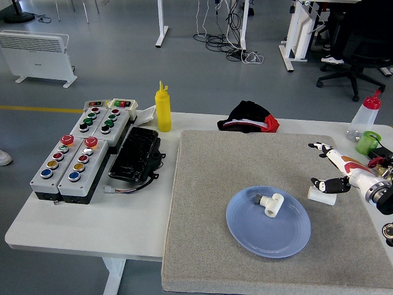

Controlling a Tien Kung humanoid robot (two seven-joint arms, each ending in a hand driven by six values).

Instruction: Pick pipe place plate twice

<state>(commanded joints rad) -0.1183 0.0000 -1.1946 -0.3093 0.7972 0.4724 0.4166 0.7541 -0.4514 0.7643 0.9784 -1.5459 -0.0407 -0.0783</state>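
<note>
A white pipe fitting lies in the blue plate on the grey mat. A second white pipe piece lies on the mat just right of the plate. My right hand is at the mat's right edge, over that second piece. Its fingers are spread apart, the thumb close above the piece, and they hold nothing. My left arm is out of view.
Grey mat covers the table's right part. Four button boxes and a black tray sit at left. A yellow squeeze bottle, a black-and-red cloth, a red-capped bottle and a green cup stand along the back and right.
</note>
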